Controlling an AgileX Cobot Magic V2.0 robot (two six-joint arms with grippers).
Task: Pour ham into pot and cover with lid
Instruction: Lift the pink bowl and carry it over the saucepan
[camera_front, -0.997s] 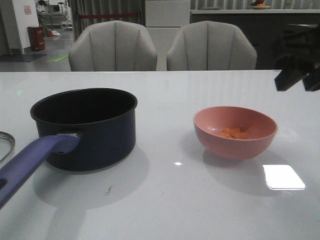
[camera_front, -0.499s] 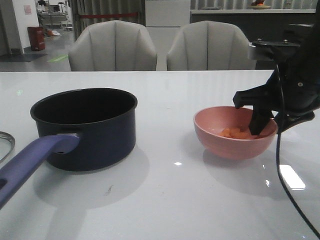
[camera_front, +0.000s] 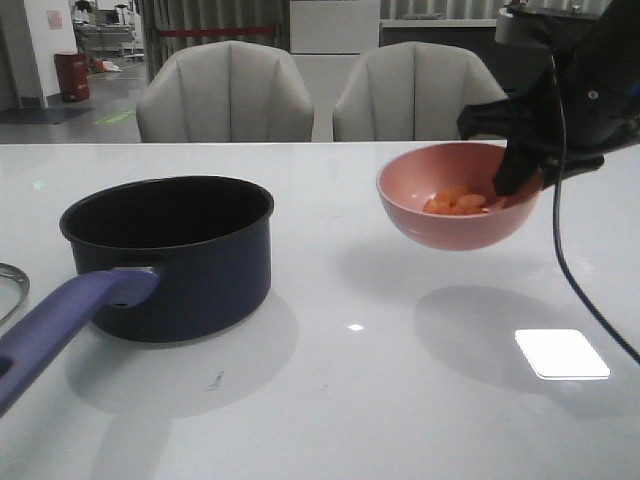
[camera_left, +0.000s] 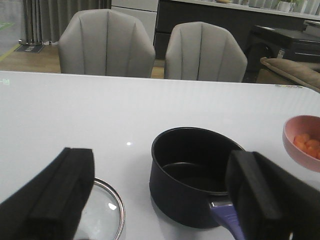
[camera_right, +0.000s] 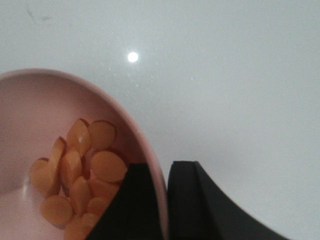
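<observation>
With our right gripper (camera_front: 515, 180) pinching the rim of the pink bowl (camera_front: 455, 215), held off the table to the right of the pot (camera_front: 170, 250), we judge a slip could spill the ham (camera_front: 455, 203), while our left gripper (camera_left: 160, 200) hangs spread near the lid (camera_left: 107, 210).

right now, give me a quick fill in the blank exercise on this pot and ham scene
1. The right gripper holds the pink bowl by its ____.
2. The ham lies inside the ____.
3. The pot on the table has nothing in it and its lid lies ____ it on the table.
4. The left gripper is ____ and holds nothing.

Missing words: rim; bowl; beside; open
</observation>
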